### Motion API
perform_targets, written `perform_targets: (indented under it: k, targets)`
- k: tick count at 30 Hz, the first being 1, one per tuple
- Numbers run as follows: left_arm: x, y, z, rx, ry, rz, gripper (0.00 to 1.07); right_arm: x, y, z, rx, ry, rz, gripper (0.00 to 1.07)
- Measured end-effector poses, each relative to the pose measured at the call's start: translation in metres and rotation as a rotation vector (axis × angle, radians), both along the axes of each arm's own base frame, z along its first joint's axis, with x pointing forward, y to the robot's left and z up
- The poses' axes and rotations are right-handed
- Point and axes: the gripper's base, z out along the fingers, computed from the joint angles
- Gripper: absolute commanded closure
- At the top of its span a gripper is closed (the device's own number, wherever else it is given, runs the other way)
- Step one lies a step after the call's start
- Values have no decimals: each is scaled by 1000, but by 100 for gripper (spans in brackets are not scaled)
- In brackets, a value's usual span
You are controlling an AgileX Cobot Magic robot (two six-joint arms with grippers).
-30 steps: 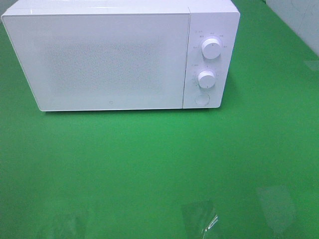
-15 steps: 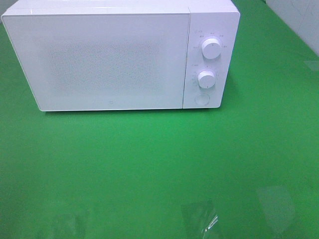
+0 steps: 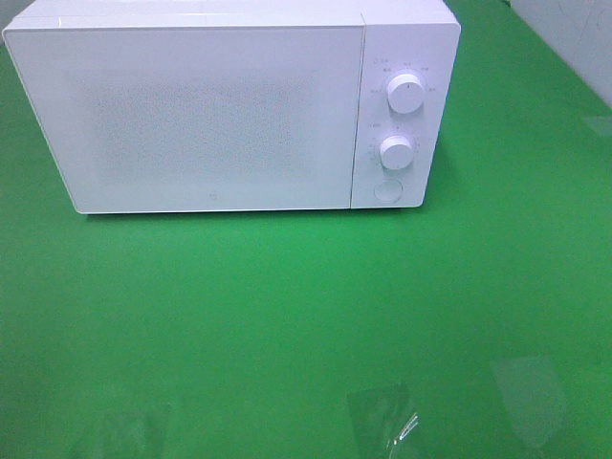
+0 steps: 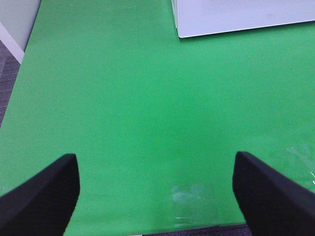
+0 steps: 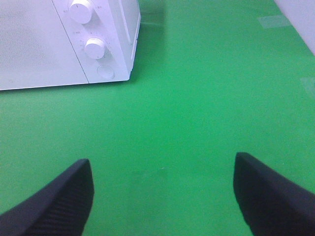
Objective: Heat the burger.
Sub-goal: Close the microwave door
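Observation:
The burger is out of view in every frame. A white microwave (image 3: pixel 220 110) stands at the back of the green table with its door shut; two round knobs (image 3: pixel 406 94) and a round button (image 3: pixel 386 190) sit on its right panel. Its corner shows in the left wrist view (image 4: pixel 236 17) and its knob side in the right wrist view (image 5: pixel 74 39). My left gripper (image 4: pixel 155 196) hovers open over bare green cloth, nothing between its black fingers (image 4: pixel 42 196). My right gripper (image 5: pixel 160 194) is open too, empty, with its fingers (image 5: pixel 268 194) spread wide. Neither gripper appears in the exterior high view.
Green cloth (image 3: pixel 306 306) covers the table in front of the microwave. Clear tape patches (image 3: pixel 382 416) lie near the front edge. The table's left edge and grey floor (image 4: pixel 10 73) show in the left wrist view. A white wall (image 3: pixel 574 38) borders the back right.

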Motion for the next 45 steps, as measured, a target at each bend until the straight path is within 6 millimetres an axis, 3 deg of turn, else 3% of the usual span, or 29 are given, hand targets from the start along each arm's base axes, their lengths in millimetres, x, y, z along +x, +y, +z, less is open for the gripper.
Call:
perform_targets:
  k: [30,36,45]
  targets:
    - [1,0,0,38,-8,-33,30,2,0,5,1,-25,-1,31]
    - [2,0,1,38,-27,-32,30,26,-1,22,6,-193,-15,31]
    - [4,0,4,39,-67,-31,30,51,-1,21,15,-240,-22,31]
